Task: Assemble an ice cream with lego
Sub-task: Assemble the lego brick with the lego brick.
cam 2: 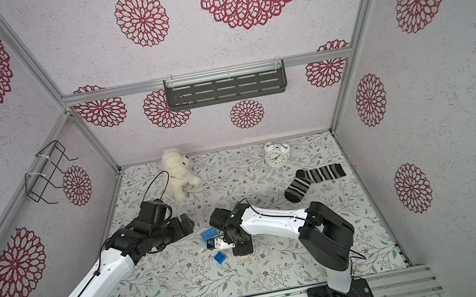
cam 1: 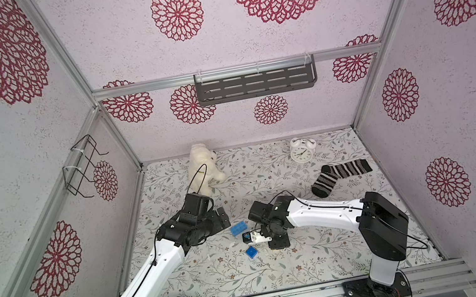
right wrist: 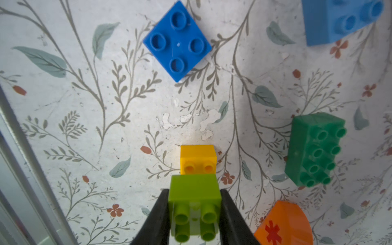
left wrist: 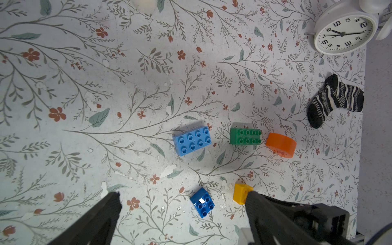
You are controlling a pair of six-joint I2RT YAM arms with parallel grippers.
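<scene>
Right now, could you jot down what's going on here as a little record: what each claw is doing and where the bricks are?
Right gripper: shut on the lime brick, held at the yellow brick, whose studs are showing
Left gripper: open, empty, above the table
Loose bricks: dark-blue brick, light-blue brick, green brick, orange dome, all unstacked
Progress: no two bricks clearly joined
Also there: plush bear, alarm clock, striped sock

Back left, plush toy (cam 1: 204, 168); back right, clock (cam 1: 301, 151), sock (cam 1: 339, 176) before it; lego (cam 1: 238, 228) central.
</scene>
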